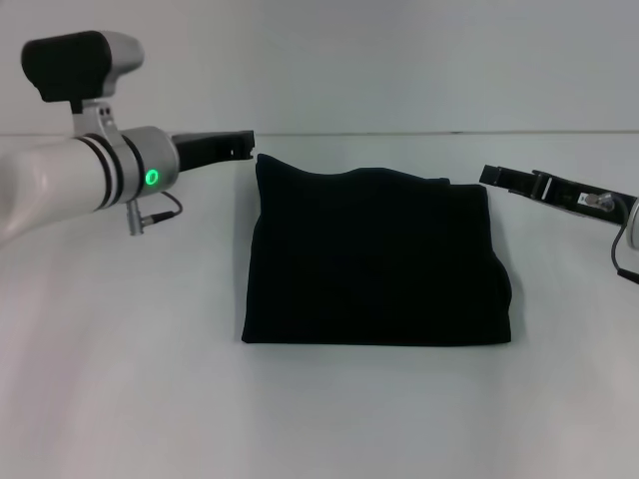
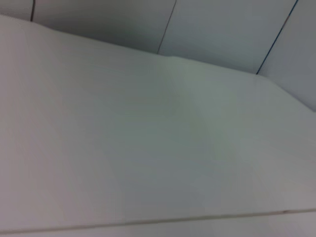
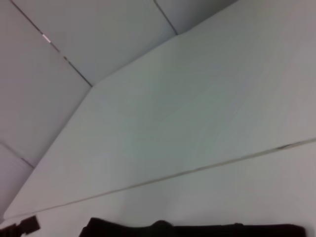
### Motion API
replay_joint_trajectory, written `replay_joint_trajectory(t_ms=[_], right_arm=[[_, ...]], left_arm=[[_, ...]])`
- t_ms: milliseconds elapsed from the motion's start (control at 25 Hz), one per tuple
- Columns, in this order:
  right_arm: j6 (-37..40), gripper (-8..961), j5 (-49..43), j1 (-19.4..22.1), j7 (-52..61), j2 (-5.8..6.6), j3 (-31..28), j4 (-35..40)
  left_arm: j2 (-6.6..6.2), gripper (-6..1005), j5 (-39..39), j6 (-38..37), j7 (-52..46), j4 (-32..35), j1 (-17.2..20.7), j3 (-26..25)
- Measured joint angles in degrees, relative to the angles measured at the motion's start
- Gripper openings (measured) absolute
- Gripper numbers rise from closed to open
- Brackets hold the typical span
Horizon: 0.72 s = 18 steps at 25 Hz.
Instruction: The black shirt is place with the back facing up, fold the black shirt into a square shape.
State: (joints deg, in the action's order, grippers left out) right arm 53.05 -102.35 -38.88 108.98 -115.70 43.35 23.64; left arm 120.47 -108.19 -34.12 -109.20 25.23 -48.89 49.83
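Observation:
The black shirt (image 1: pixel 374 261) lies folded into a near-square block in the middle of the white table; no lettering shows. Its far edge also shows in the right wrist view (image 3: pixel 197 230). My left gripper (image 1: pixel 243 144) hovers just beyond the shirt's far left corner, apart from the cloth. My right gripper (image 1: pixel 491 176) hovers just off the shirt's far right corner, apart from the cloth. Neither holds anything. The left wrist view shows only bare table and wall.
The white table (image 1: pixel 120 379) spreads around the shirt on all sides. A pale panelled wall (image 2: pixel 222 29) stands behind the table's far edge. The other arm's gripper tip (image 3: pixel 22 226) shows small in the right wrist view.

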Motion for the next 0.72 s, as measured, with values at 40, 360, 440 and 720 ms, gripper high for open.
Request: replay_joint_trajectory(t_ms=[40, 360, 440, 720], right_arm=[[0.0, 638, 0.0, 0.0, 0.0, 0.00, 0.0, 0.0], [10.2, 632, -0.1, 1.6, -2.6, 2.21, -0.3, 5.0], [14.1, 629, -0.1, 2.3, -5.1, 2.30, -0.3, 7.0], [20.7, 621, -1.9, 2.8, -10.2, 2.23, 0.2, 11.2]], left_arm=[[-0.15, 43, 0.0, -0.4, -0.1, 0.5, 0.3, 0.0], [-2.53, 135, 0.0, -12.4, -5.8, 11.6, 7.2, -2.4], [-2.51, 176, 0.0, -21.9, -5.2, 15.1, 9.1, -5.0], [-2.42, 358, 0.1, -49.2, 3.6, 17.8, 10.2, -8.5]])
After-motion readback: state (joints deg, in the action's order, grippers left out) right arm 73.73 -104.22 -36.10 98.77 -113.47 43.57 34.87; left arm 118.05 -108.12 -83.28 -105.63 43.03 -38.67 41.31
